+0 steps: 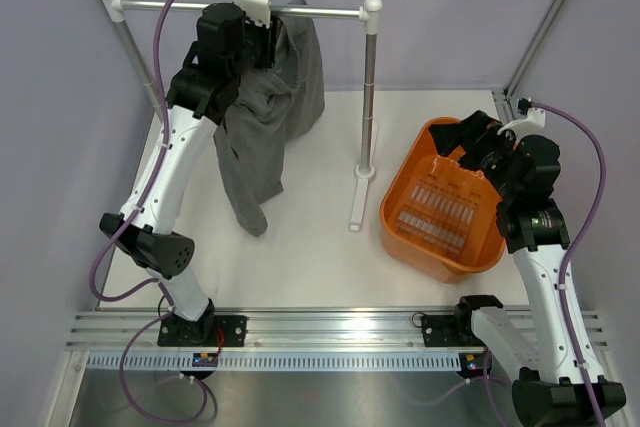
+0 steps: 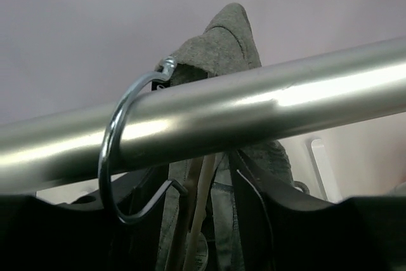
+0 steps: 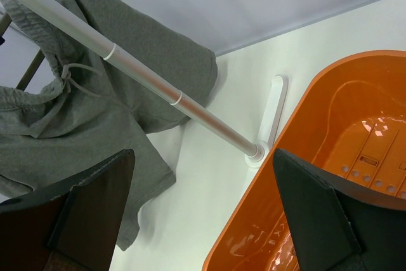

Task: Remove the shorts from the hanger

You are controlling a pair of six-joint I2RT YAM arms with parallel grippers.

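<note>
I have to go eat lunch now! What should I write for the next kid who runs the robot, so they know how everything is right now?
Left tool: up at the rail, with its fingers on either side of the shorts. I cannot tell if it is gripping them.
Right tool: open and empty, above the edge of the orange basket.
Shorts: grey, hanging from the hanger, whose hook loops around the rail.
Done: nothing has come off yet.
Left to do: take the shorts off the hanger.
</note>
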